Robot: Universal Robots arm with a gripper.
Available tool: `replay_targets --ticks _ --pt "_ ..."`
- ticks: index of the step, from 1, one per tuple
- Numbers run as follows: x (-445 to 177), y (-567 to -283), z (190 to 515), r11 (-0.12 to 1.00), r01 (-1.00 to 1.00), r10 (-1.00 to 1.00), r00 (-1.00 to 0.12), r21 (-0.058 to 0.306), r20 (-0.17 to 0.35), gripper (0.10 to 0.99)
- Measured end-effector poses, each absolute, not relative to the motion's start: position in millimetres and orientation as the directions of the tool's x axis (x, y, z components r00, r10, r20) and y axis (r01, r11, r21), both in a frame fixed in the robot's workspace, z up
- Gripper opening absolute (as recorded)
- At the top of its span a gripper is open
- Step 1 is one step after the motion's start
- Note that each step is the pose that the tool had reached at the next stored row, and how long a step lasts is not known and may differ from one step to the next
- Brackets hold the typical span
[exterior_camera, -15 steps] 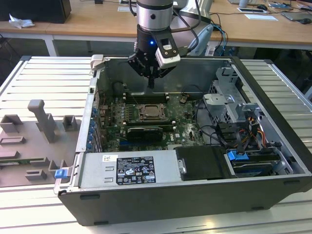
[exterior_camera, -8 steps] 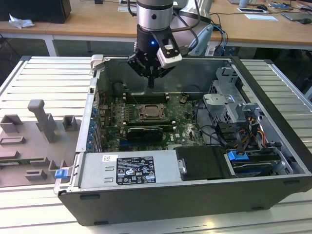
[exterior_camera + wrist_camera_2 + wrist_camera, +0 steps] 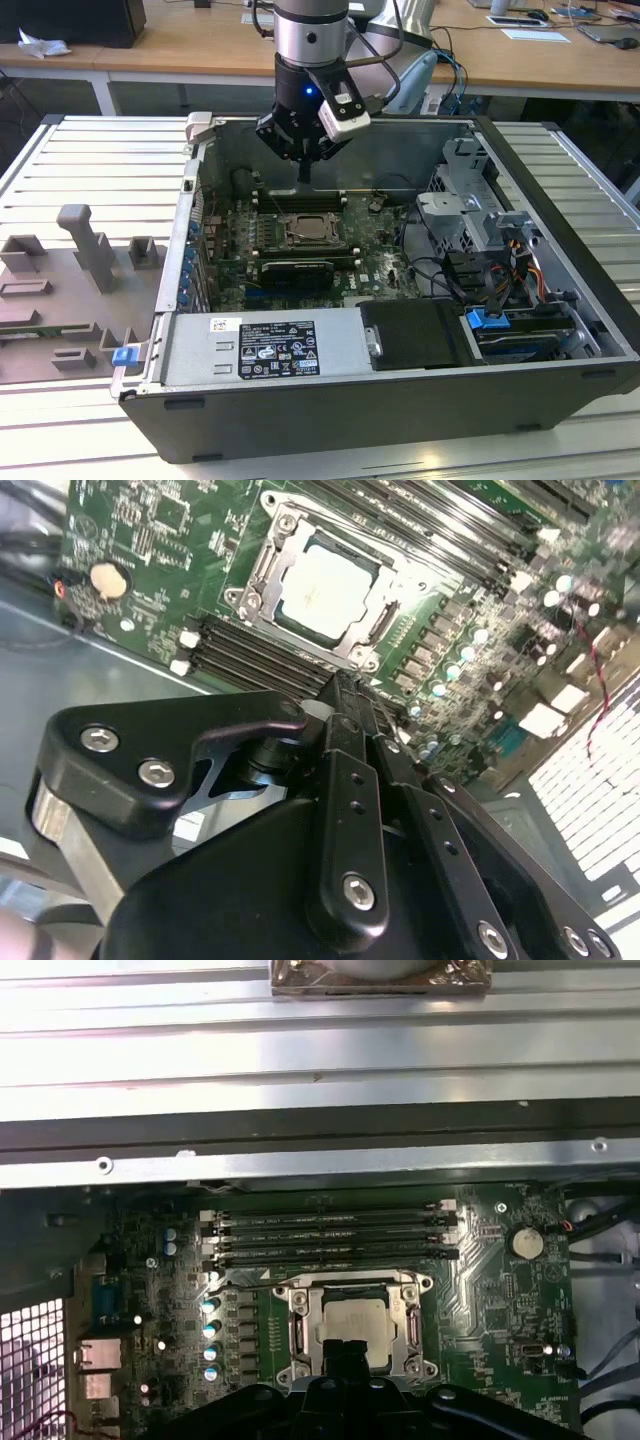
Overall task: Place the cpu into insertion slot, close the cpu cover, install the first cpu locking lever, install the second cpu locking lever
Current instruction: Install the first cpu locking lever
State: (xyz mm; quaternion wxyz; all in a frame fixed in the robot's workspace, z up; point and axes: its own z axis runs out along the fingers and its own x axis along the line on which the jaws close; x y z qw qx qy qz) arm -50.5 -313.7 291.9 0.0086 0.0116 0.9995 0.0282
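Wooden desks are seen at the back, and up front an open computer case [image 3: 560, 300] is parked flat on a slatted metal table [image 3: 80, 150]. A grey tray [image 3: 60, 300] of block shapes is found at 9 o'clock of the case in the exterior view. Packed inside the case are the green board [image 3: 375, 265], a silver power supply [image 3: 260, 345] at 6 o'clock, and a drive cage [image 3: 470, 200] with a tangle of cables [image 3: 430, 270] at 3 o'clock.

The socket [image 3: 314, 232] is roughly mid-board, hemmed in by memory slots [image 3: 300, 195] at its 12 o'clock and a black graphics card [image 3: 295, 272] at its 6 o'clock. Both are laid along the 9-to-3 line.

The cpu [image 3: 355, 1328] is seated in the socket, flat and face up, its edges squared with the board. It's framed by the cover [image 3: 300, 1330], which is lying down over it, so the pale face is seen through the window in both wrist views. Whether the levers are latched can't be told.

The gripper [image 3: 305, 175] is hung at 12 o'clock of the socket, above the memory slots, clear of the board. Its jaws are pressed together with nothing pinched between them.
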Motion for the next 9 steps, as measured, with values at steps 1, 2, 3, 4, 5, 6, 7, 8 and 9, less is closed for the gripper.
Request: replay_targets --ticks 1,2,3,4,5,6,7,8,9 --pt "-50.5 -313.7 291.6 0.998 0.003 0.004 -1.0 0.056 -0.016 0.106" --pt "-50.5 -313.8 291.3 0.998 -0.021 -0.02 -1.0 0.056 -0.016 0.106" --pt "-50.5 -313.8 291.2 0.998 -0.032 -0.031 -0.999 0.056 -0.016 0.106" --pt "-50.6 -313.9 291.0 0.998 -0.04 -0.039 -0.999 0.056 -0.016 0.106" --pt "-51.1 -314.3 290.7 0.997 -0.047 -0.046 -0.999 0.057 -0.016 0.106" --pt "-51.9 -314.4 290.6 0.997 -0.051 -0.05 -0.999 0.056 -0.017 0.106" --pt "-52.8 -314.7 290.3 0.997 -0.054 -0.053 -0.998 0.057 -0.017 0.106" --pt "-53.1 -314.9 290.1 0.997 -0.055 -0.055 -0.998 0.057 -0.017 0.106" --pt "-53.9 -315.6 289.7 0.997 -0.058 -0.057 -0.998 0.057 -0.017 0.106"
